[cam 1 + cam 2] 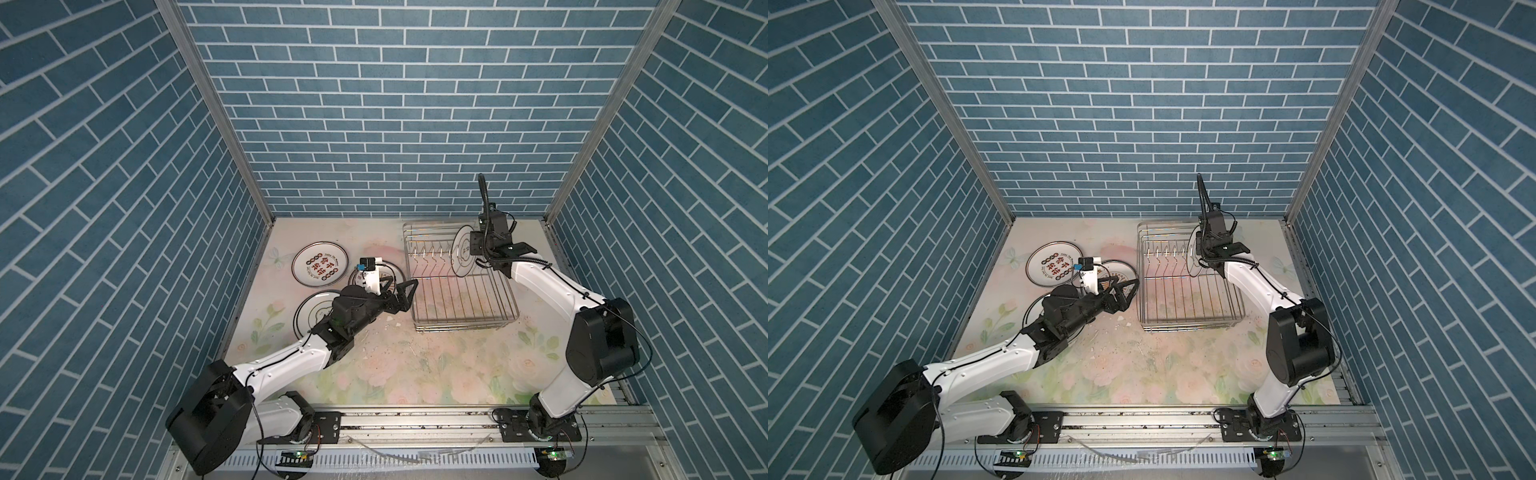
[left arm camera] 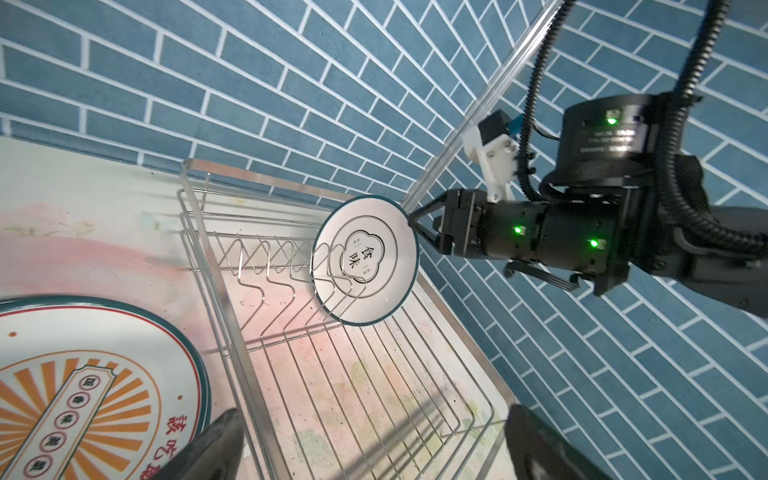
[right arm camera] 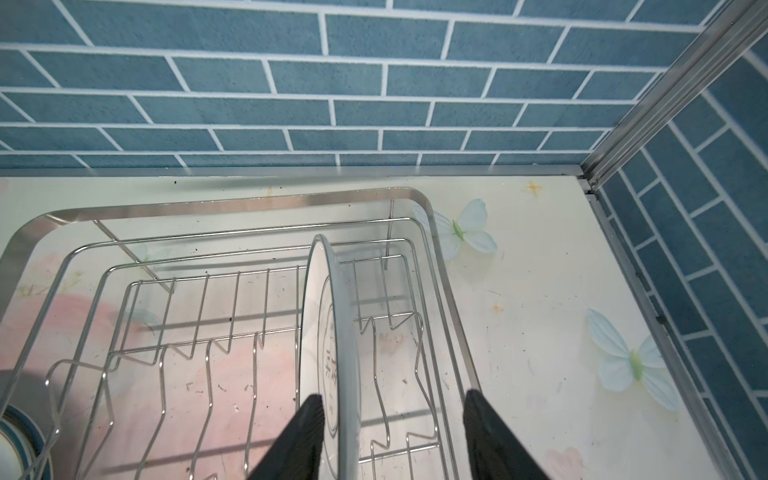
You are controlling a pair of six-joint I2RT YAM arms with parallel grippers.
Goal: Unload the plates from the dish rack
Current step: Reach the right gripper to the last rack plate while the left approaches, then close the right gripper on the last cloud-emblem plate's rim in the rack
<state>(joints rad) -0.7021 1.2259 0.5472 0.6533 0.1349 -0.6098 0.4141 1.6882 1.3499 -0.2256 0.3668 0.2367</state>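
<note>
Straddling the only plate [image 3: 322, 316] in the dish rack [image 3: 249, 201], the right gripper [image 3: 392, 397] has the plate's rim btwn its fingers. Key relation: the plate stands on edge w/ its flat plane in line w/ the fingers, so the closing direction runs straight across its thickness. It sits off-ctr in the gap, just beside one finger. The other finger is apart from it, w/ bare rack showing btwn. Jaws are roughly half spread, nothing clamped yet. Judgement: squeeze first, then lift up clear of the prongs; tilting early could snag the wire.

The plate sits toward the right end of the prong row, near upright. Left wrist view shows its face: white, dark teal rim, thin rings, flower outline w/ two black characters in the ctr.

The right arm is clearly nearer. The left gripper [image 1: 409, 297] hovers by the rack's left side, fingers spread wide, holding nothing, well apart from that plate. Three other plates [image 1: 319, 270] lie flat on the table [image 1: 415, 374].
</note>
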